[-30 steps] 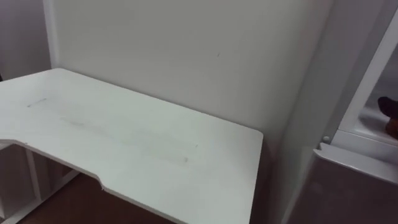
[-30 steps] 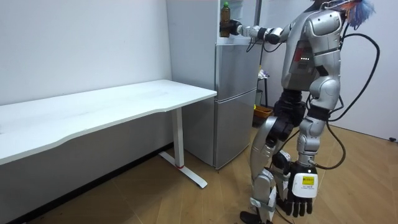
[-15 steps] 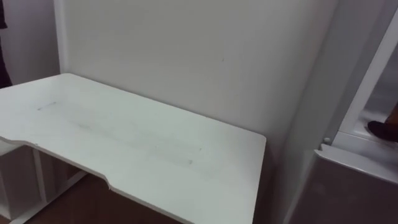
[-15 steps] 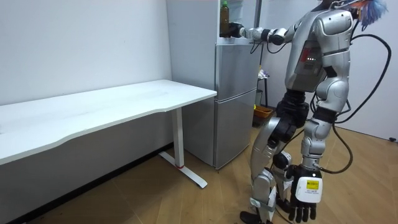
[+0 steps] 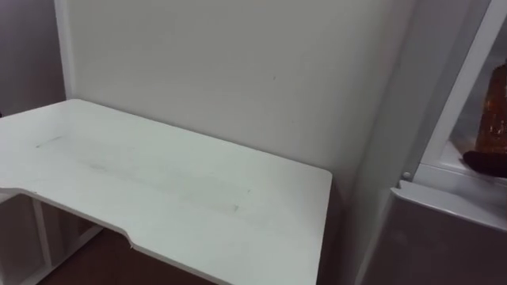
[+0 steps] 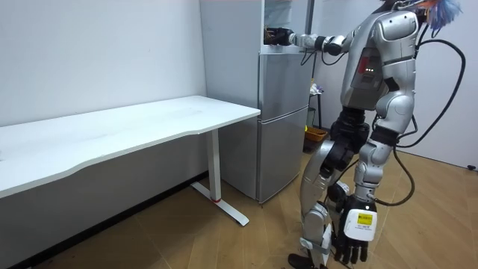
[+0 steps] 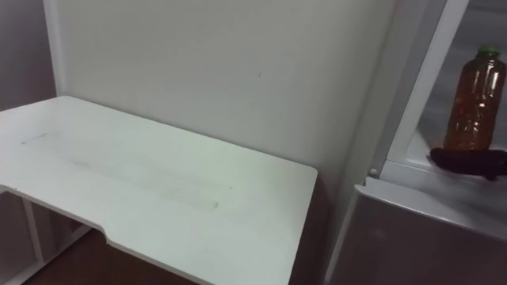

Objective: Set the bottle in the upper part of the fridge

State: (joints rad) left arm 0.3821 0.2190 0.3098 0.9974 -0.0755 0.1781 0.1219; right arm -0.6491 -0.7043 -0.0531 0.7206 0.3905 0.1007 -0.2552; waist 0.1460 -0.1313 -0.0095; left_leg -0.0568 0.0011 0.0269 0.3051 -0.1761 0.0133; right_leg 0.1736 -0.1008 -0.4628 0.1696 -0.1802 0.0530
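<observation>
One white desk takes up the eye views from 9 o'clock down to 6 o'clock, with its far edge along a pale wall. Just beside the desk's right end we see the grey fridge. Its upper compartment stands open at 3 o'clock, framed in white. Inside it the bottle, amber with a green cap, stands upright on the compartment's floor, near the front edge. The right hand shows as a dark shape reaching in from the right. It lies low across the front of the bottle's foot, at or very near it. We cannot tell whether it grips the bottle or has let go.

In the room view the desk runs in from 9 o'clock, the fridge rises at 12 o'clock, and the robot stands upright before the fridge at about 2 o'clock on a wooden floor. Its right arm is stretched out level into the upper compartment. The left hand hangs by its leg at 5 o'clock, fingers loose and holding nothing.
</observation>
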